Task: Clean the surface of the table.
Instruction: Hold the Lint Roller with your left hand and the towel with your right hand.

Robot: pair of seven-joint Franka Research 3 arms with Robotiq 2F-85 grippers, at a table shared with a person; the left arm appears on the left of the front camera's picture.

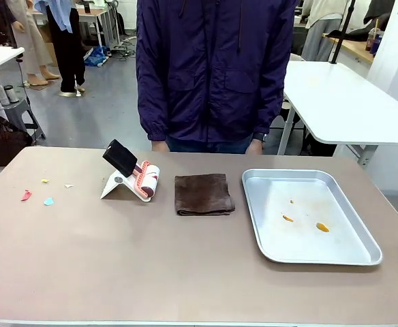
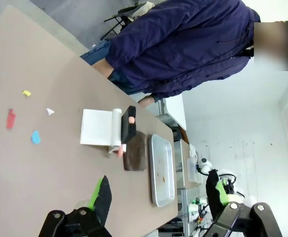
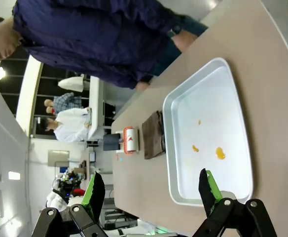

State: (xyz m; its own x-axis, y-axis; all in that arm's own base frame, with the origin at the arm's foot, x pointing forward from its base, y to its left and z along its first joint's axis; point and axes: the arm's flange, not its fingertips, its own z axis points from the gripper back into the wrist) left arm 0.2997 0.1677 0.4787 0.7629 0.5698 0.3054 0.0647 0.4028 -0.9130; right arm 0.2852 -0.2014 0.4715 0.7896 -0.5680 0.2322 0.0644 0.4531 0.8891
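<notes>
Cleaning appears not yet begun. The wide, matte brownish-tan table [image 1: 185,279] spans the view in front of the person. From the left it carries small coloured paper scraps [image 1: 48,201], a black-handled lint roller [image 1: 146,181] on a white stand, a folded dark-brown cloth [image 1: 204,194], and a shiny metal tray [image 1: 322,261] with orange smears [image 1: 322,227]. The left gripper [image 2: 159,183] and the right gripper [image 3: 151,178] are spread and hold nothing.
</notes>
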